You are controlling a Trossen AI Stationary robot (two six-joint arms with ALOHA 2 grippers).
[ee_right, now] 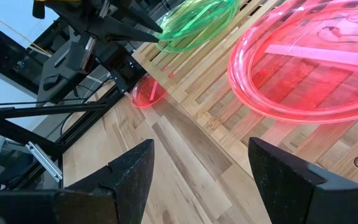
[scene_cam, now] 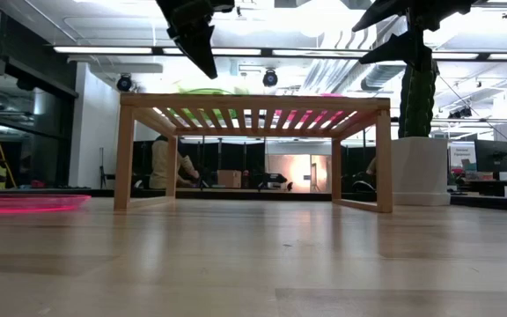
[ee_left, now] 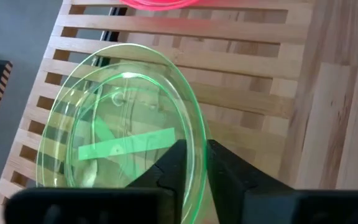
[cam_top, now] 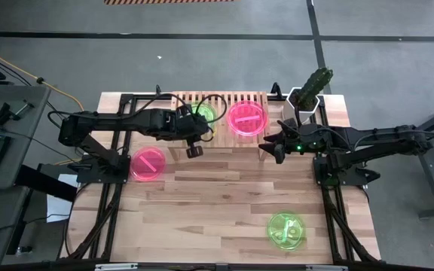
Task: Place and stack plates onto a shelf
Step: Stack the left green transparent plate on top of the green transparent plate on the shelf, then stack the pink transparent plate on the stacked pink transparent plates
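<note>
We see the left gripper [cam_top: 200, 128] over the shelf [cam_top: 224, 96], its fingers [ee_left: 229, 177] nearly shut above a green plate [ee_left: 126, 146] that sits on the slats with a second green rim showing beneath it. On the high view's clock face, that green stack [cam_top: 204, 113] lies at about 11 o'clock on the table [cam_top: 224, 196]. Just beside it, toward 12 o'clock, a pink plate [cam_top: 246, 118] rests on the shelf; we cannot tell how many plates it holds. The right gripper [cam_top: 271, 146] hangs off the shelf's front right corner, at about 1 o'clock, fingers [ee_right: 126, 174] spread and grasping nothing. Another pink plate [cam_top: 148, 163] lies on the tabletop at 9 o'clock, and 1 green plate [cam_top: 285, 230] at 5 o'clock. A potted cactus [cam_top: 311, 89] stands beside the shelf's right end.
</note>
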